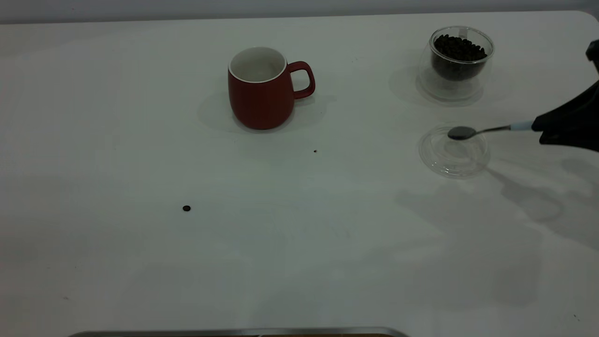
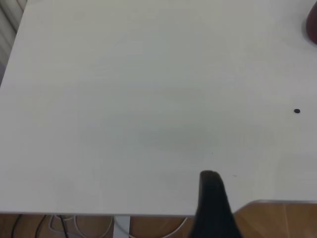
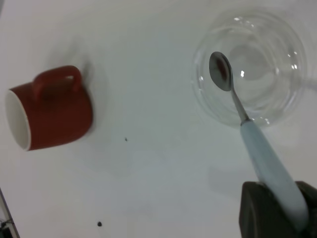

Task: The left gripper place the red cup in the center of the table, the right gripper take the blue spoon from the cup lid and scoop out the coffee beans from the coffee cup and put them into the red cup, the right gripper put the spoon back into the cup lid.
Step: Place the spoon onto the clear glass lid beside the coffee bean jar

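Note:
The red cup [image 1: 262,89] stands upright near the middle of the table [image 1: 140,140], its handle toward the right; it also shows in the right wrist view [image 3: 54,114] and at the rim of the left wrist view [image 2: 312,25]. The coffee cup [image 1: 461,61], holding the coffee beans [image 1: 457,48], stands at the far right. In front of it lies the cup lid [image 1: 453,159] [image 3: 292,94]. My right gripper [image 1: 538,125] [image 3: 282,208] is shut on the blue spoon [image 1: 491,129] [image 3: 267,158] by its handle, the bowl hovering over the lid. My left gripper [image 2: 212,191] is over the table's near-left edge.
One loose bean [image 1: 186,208] [image 2: 296,111] [image 3: 99,224] lies on the table left of centre, and a small dark speck [image 1: 315,150] sits in front of the red cup. A metal rim [image 1: 234,332] runs along the near edge. Cables [image 2: 74,225] hang below the table's edge.

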Robot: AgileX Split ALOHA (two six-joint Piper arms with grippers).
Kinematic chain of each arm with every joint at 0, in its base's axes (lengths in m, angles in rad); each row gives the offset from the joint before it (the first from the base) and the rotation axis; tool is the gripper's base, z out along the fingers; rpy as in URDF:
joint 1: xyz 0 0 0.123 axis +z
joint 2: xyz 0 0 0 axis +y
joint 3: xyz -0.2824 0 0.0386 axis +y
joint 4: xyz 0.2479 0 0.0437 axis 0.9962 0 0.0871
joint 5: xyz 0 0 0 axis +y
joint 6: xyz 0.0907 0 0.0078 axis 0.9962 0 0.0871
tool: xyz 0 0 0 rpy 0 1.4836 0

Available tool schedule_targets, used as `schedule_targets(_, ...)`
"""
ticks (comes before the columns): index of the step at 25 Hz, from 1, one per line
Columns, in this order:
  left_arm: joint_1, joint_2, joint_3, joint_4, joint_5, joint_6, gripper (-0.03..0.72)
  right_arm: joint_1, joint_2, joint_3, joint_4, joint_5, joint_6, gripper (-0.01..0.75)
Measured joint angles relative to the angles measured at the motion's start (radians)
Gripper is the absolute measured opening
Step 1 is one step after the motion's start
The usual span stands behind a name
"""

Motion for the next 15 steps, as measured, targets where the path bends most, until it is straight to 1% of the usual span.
schedule_targets(5, 0.000, 0.000, 0.000, 0.000, 0.000, 0.000, 0.587, -0.013, 0.031, -0.009, 0.003, 0.029, -0.029, 0.114)
schedule_targets(11, 0.000, 0.000, 0.000, 0.000, 0.000, 0.000, 0.587, -0.015, 0.115, -0.058, 0.007, 0.077, -0.057, 0.114)
schedule_targets(15, 0.000, 0.000, 0.000, 0.000, 0.000, 0.000, 0.587, -0.015, 0.161, -0.087, 0.009, 0.090, -0.073, 0.114)
